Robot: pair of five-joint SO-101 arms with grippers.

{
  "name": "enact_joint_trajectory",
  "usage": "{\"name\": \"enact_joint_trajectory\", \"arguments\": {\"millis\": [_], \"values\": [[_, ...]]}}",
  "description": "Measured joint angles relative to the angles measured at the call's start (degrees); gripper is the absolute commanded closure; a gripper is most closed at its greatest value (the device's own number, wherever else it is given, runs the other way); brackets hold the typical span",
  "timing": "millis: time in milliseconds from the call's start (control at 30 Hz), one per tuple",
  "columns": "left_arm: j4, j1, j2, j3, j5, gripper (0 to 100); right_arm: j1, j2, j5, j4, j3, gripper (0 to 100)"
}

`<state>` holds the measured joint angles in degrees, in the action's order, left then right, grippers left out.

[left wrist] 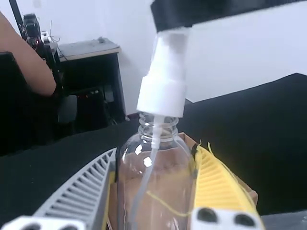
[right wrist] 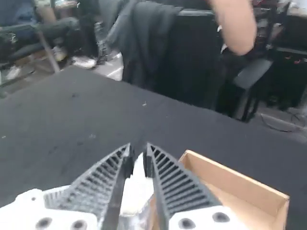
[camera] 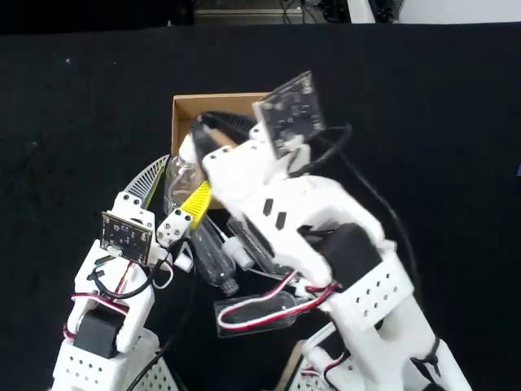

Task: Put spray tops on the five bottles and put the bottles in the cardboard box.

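A clear bottle point(camera: 177, 186) is upright in the air at the near edge of the cardboard box point(camera: 216, 104), and my left gripper point(camera: 181, 181) is shut on it. In the left wrist view the bottle point(left wrist: 153, 191) sits between the grey finger point(left wrist: 81, 191) and the yellow finger point(left wrist: 216, 187). A white spray top point(left wrist: 163, 91) rests on the bottle's neck, its tube hanging inside. My right gripper point(camera: 199, 134) comes down from above and is shut against the top of the spray top point(right wrist: 135, 187), its black ribbed fingers point(right wrist: 168, 177) almost together.
Three more clear bottles lie on the black table in front of the arms, one point(camera: 213, 259) beside the left gripper, one under the right arm and one point(camera: 232, 314) under the right arm's cables. The box point(right wrist: 235, 184) is open just beyond the held bottle. People and chairs are behind the table.
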<state>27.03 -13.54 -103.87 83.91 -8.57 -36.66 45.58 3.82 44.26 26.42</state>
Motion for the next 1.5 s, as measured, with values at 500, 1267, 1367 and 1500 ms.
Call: {"name": "enact_joint_trajectory", "arguments": {"millis": [500, 1267, 1367, 1500], "values": [[0.0, 0.0, 0.0, 0.0, 0.0, 89, -4.0, 7.4, -1.8, 7.8, -4.5, 98.7], [-10.6, 0.1, 0.0, 0.0, 0.0, 90, 29.5, 13.3, -1.8, -6.1, 33.1, 98.7], [-17.5, 0.1, 0.3, 0.0, 0.0, 90, 29.5, 13.3, -1.8, -12.4, 38.4, 98.7], [-25.3, 0.2, 6.5, 0.0, 0.0, 90, 29.5, 13.3, -1.5, -21.1, 44.8, 98.7]]}}
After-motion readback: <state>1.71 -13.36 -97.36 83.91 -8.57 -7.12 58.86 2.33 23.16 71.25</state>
